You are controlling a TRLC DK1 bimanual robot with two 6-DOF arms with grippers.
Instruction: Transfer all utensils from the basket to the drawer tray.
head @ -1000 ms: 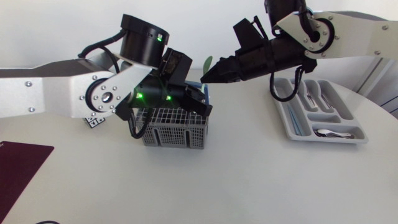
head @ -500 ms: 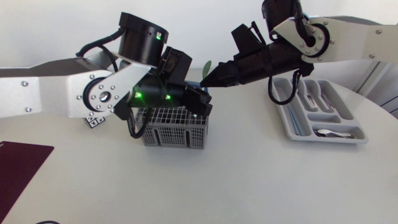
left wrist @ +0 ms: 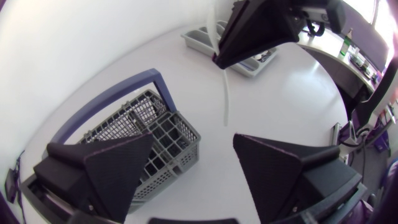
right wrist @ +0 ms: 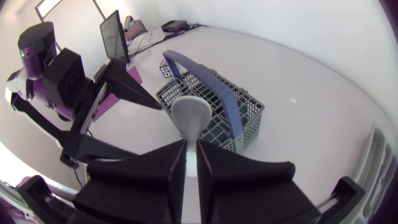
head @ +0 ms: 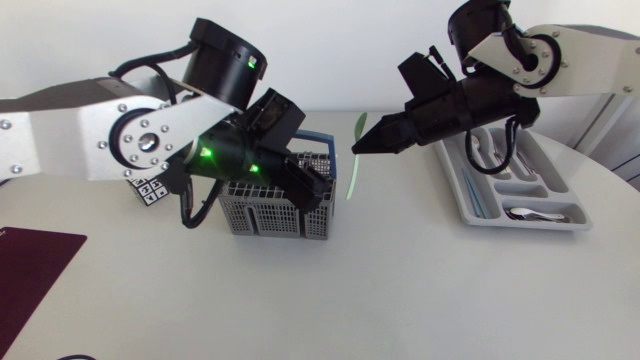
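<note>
Partway there — right jaws pinch a pale green plastic spoon (head: pixel 352 172) midair between the grey wire basket (head: pixel 265 218) and the grey plastic drawer tray (head: pixel 456 190), which already holds metal cutlery (head: pixel 503 152); left jaws gape wide by the basket.

One camera is at head height, looking forward and down across the table (head: pixel 400 300). The other two ride close behind the left gripper (left wrist: pixel 193 137) and right gripper (right wrist: pixel 191 144), tilted downward — all three share the grey basket (head: pixel 275 205).
</note>
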